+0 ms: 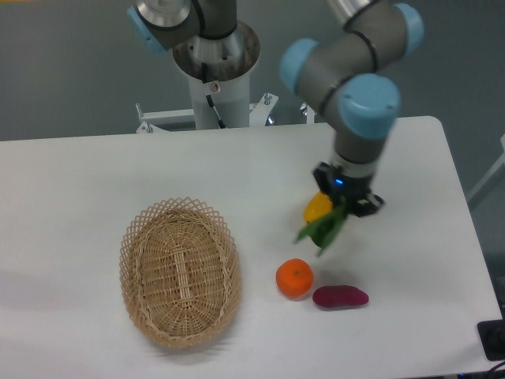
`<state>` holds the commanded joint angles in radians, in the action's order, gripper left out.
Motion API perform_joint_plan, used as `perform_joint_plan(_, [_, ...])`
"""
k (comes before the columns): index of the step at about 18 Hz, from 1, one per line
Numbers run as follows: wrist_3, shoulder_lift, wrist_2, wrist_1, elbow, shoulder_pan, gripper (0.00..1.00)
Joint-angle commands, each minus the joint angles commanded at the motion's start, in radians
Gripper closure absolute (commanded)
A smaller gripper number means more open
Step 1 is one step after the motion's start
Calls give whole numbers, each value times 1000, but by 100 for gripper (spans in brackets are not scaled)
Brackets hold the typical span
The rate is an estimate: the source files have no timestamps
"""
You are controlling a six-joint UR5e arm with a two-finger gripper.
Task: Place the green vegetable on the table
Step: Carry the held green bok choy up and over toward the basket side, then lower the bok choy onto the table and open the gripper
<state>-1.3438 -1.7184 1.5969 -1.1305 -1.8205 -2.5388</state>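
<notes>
Green vegetable (323, 227) hangs from my gripper (341, 207), leaves drooping down and toward the camera side, so it looks pinched near the stem end. Fingers are hidden under the wrist and the leaves; I judge them pressed onto the vegetable since it hangs there, but the pinch itself isn't visible. Can't tell for sure whether the leaf tips touch the table (95, 174) or hover just above; I read them as slightly above.

Yellow fruit (317, 208) sits just beside my gripper on the basket side, partly covered by the leaves. Whether it touches them, unclear. Orange (294, 277) and purple sweet potato (340, 297) lie below the gripper toward the camera, near each other. Wicker basket (180, 272) is well apart from my gripper, nothing visible in it.

Why held so: grip at one end lets the leafy part lead down to the tabletop. Judgement: task is mid-way, the vegetable carried, not yet set down. Next move needs a bare patch away from the yellow fruit and orange, then release. Risk: leaves brushing the yellow fruit.
</notes>
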Motion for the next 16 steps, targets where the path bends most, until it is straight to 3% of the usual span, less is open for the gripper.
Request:
perform_joint_plan(8, [-127,184,6,2,-229,11,96])
perform_joint_plan(12, [-156,204,8,17,-295,9,88])
perform_joint_plan(16, [-163,203,6,122,-368,17,80])
